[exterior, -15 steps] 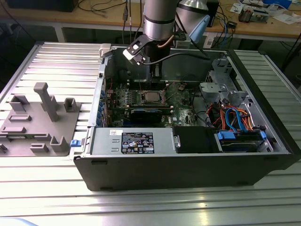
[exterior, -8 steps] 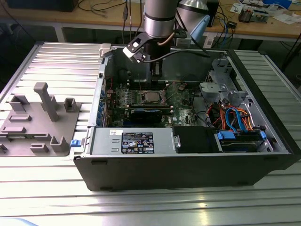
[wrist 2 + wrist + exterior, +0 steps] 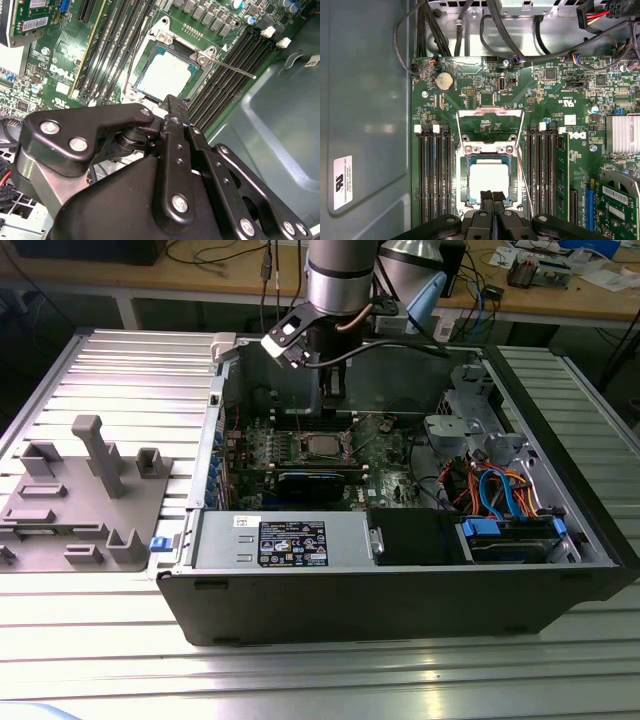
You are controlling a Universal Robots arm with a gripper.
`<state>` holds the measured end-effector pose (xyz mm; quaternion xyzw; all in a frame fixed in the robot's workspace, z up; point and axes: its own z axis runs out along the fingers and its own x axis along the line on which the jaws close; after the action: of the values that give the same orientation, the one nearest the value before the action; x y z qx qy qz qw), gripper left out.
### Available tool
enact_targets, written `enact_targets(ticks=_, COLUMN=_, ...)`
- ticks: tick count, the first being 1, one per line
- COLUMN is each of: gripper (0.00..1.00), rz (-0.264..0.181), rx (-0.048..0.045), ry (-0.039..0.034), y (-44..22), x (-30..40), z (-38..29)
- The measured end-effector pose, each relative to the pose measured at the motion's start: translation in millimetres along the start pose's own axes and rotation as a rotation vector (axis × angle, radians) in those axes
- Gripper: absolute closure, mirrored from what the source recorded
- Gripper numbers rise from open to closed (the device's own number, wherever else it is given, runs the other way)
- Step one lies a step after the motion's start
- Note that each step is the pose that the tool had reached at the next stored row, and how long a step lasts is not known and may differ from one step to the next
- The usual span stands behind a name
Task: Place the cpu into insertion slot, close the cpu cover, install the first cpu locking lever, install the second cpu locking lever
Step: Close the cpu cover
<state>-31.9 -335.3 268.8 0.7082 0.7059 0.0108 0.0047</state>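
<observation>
I see my tool (image 3: 492,196) clenched on nothing, its tips right at the edge of the cpu (image 3: 489,178), which lies in the slot (image 3: 463,175).

the small flat square cpu with a pale silver-grey metal top (image 3: 489,179) lies flat in its socket, just above the exterior view's centre. the thin silver metal frame cpu cover (image 3: 490,113) is swung open beside it, green board visible through its window.
</observation>
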Motion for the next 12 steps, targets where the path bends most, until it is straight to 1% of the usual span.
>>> enact_targets(ticks=10, gripper=0.89, rz=0.0, rx=0.0, ry=0.0, y=0.0, x=0.0, z=-0.4)
enact_targets(ticks=12, gripper=0.89, rz=0.0, rx=0.0002, ry=-0.0003, y=3.4, x=0.0, z=-0.4)
